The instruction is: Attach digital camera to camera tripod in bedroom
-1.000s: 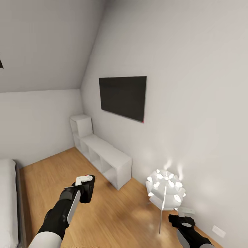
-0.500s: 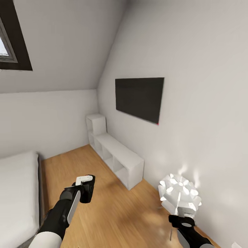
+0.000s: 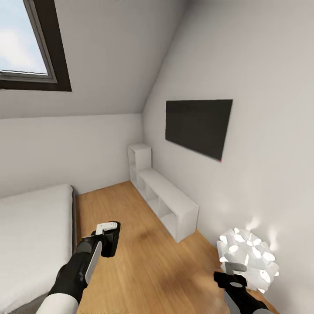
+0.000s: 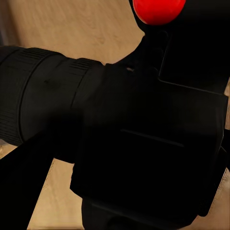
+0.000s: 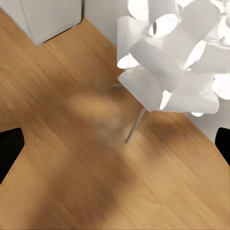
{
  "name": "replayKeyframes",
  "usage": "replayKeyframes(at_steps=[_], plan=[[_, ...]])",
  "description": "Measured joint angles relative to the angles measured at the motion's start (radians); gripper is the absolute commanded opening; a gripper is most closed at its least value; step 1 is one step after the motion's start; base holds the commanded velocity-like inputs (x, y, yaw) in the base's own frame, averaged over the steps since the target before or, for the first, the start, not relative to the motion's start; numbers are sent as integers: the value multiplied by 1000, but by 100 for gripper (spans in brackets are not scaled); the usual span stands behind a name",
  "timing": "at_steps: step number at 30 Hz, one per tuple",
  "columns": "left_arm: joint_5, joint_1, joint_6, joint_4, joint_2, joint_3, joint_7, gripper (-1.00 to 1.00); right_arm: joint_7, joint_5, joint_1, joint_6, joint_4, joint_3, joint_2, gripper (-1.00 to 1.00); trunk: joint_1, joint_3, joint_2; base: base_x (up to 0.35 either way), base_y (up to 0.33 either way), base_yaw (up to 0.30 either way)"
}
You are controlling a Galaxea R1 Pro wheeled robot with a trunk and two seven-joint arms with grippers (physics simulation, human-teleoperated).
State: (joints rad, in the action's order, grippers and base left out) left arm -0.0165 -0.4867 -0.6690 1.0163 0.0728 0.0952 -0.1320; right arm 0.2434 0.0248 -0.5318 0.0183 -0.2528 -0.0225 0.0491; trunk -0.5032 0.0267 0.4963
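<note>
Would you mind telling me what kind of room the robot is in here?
Most likely an attic bedroom: a low bed on the wood floor, a skylight in the sloped ceiling, and a white cubby shelf along the wall under a dark screen.

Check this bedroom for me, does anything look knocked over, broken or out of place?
Nothing stands out. The bed, white shelf and lit floor lamp all sit upright and tidy, and the black camera sits held in the left gripper.

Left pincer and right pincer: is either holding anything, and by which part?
The left pincer holds the digital camera, apparently by its body; exact contact is hidden. The right pincer is open and empty.
</note>
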Motion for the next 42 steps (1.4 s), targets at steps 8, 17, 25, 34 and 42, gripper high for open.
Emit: replayKeyframes(at_steps=[8,17,25,34,42], plan=[[0,-1,0,0,1,-1,0,-100,3,0,-1,1,0,0,0,100,30,-23,-55,0,0,282],[0,-1,0,0,1,-2,0,-100,3,0,-1,2,0,0,0,100,54,-42,-97,0,0,282],[1,-1,0,0,1,-2,0,-100,3,0,-1,2,0,0,0,100,54,-42,-97,0,0,282],[4,-1,0,0,3,-3,0,-100,3,0,-1,2,0,0,0,100,54,-42,-97,0,0,265],[6,-1,1,0,3,-3,-1,-100,2,-1,0,2,-1,-1,0,100,54,-42,-97,0,0,75]])
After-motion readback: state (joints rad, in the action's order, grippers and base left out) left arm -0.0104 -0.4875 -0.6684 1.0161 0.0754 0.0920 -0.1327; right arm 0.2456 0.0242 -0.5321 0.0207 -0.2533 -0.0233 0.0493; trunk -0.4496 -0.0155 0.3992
